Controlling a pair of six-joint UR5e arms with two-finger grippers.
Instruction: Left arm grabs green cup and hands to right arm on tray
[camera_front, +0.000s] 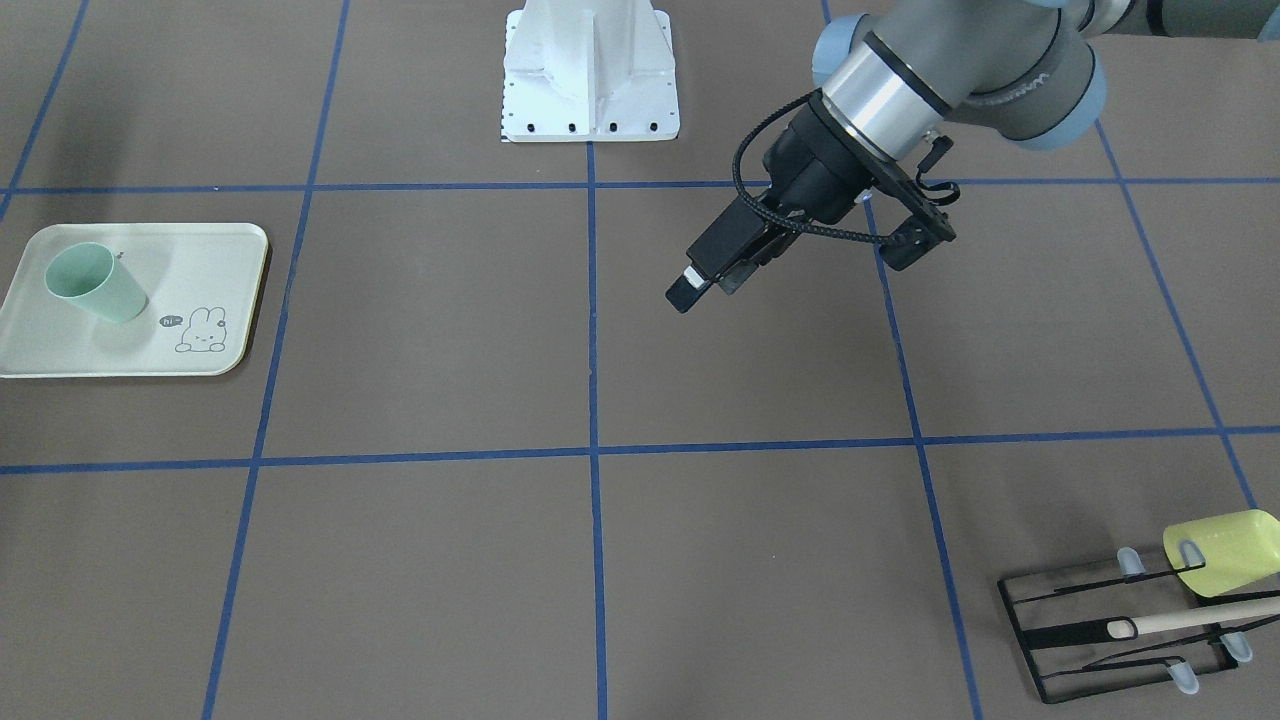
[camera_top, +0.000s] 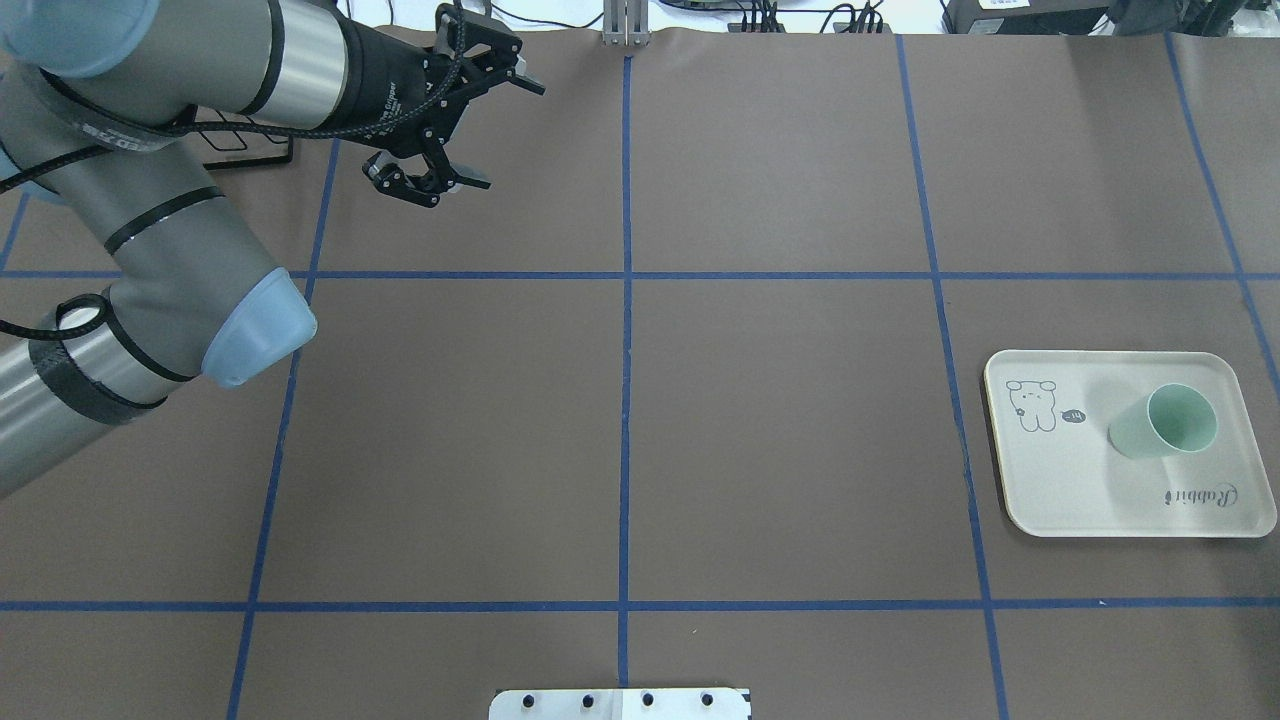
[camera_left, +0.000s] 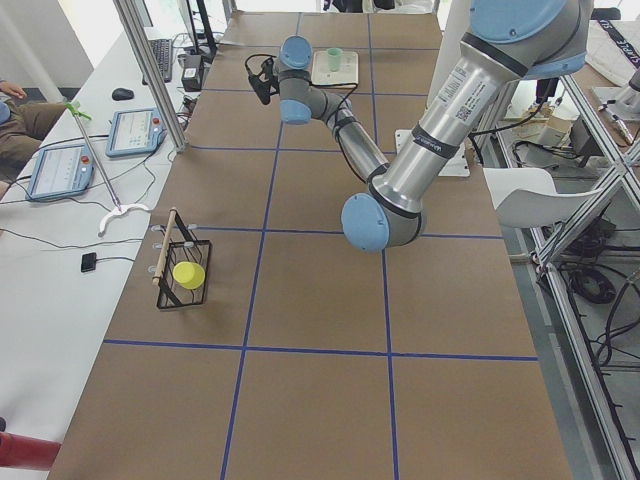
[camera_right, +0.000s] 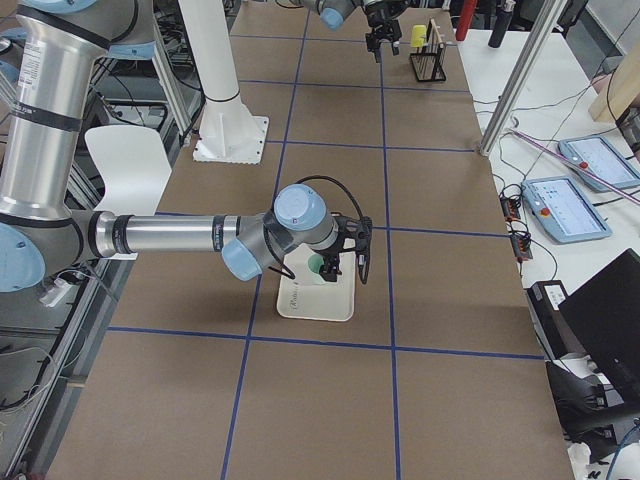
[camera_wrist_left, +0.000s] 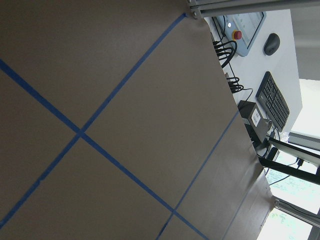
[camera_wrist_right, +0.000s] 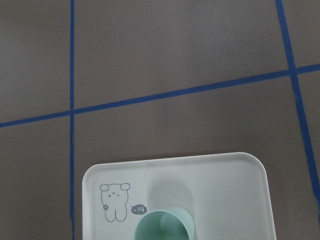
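Position check: green cup (camera_top: 1165, 425) stands upright, mouth up, on the tray (camera_top: 1040, 505), in the half of the tray away from the bunny drawing (camera_top: 1032, 405). Long axis is vertical. In the overhead and front views nothing touches it but the tray floor. Left claw (camera_top: 505, 135) is empty with jaws apart, held off the table (camera_top: 780, 440), well apart from the tray and on the other side of the centre tape line (camera_top: 626, 400). Its wrist camera shows bare table cover and tape, and the side desk beyond. Right claw (camera_right: 345, 262) shows only in the right side view, hanging over the tray just beside the green cup; its jaws are wide apart. The right wrist camera looks down on the tray with the cup's rim at the frame's bottom edge and no fingers in frame. Key relation: from the left claw the green cup lies far off to the robot's right and back toward the robot's side, so the right arm is much the nearer. Judgement: with the green cup on the tray and the left claw empty, delivery looks complete. Any further handling falls to the right arm, from above or from the side across the upright wall.
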